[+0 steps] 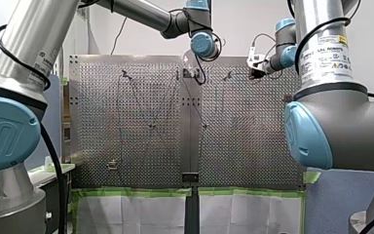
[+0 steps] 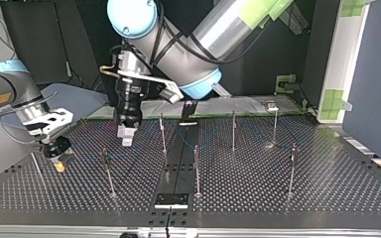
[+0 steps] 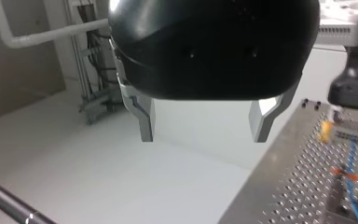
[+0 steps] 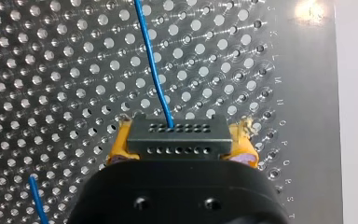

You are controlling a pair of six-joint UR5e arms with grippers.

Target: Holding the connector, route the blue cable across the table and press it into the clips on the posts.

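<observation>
Two tools logged: my right tool is clamping the black connector, blue cable running ahead over the perforated desk; my left tool is hanging wide open, empty, beside the desk's edge.

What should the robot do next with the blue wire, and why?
Probably: my right gripper carries the connector toward the nearest post. Its yellow pads hold the connector, and the blue cable trails from it over the table.
</observation>
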